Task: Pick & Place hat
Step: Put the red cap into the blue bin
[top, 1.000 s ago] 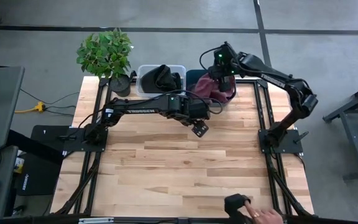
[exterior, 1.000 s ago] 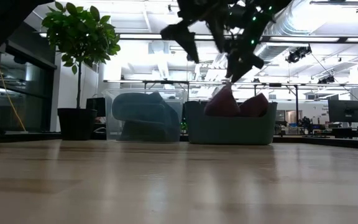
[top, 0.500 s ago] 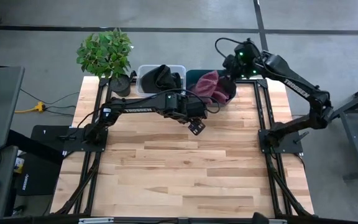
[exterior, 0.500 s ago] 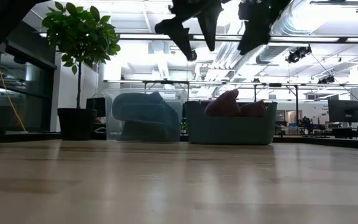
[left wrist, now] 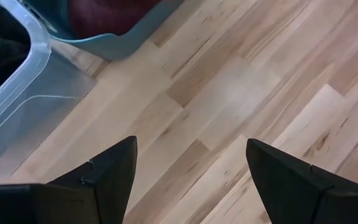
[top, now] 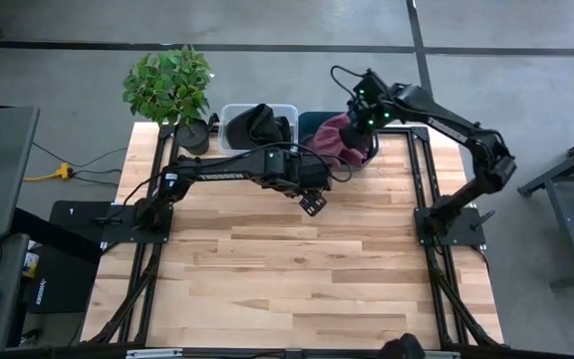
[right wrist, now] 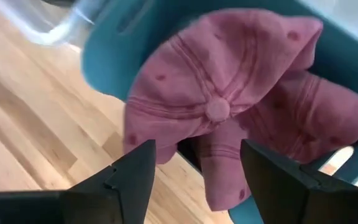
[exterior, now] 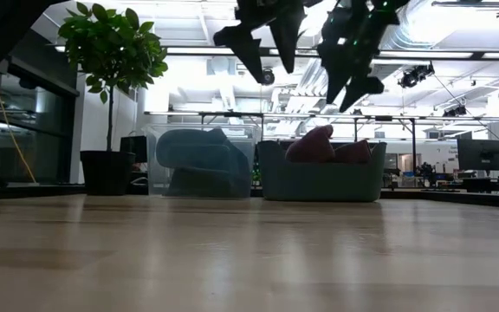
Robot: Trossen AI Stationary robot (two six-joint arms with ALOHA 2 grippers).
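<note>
Wood-plank table [top: 297, 269], crumpled pink hat [right wrist: 229, 112]

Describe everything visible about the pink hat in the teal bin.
The pink hat is a soft, faded fabric cap with stitched panels meeting at a top button. It lies crumpled in the teal bin at the table's far edge, partly draped over the rim. The open right gripper hovers just above, not touching it.

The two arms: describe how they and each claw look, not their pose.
Both arms are dark, jointed links. The left arm bears white lettering along one link. The right arm shows small green lights near its wrist, with a thin black cable looping there. The left claw and right claw each have two dark, flat, wedge-shaped fingers.
</note>
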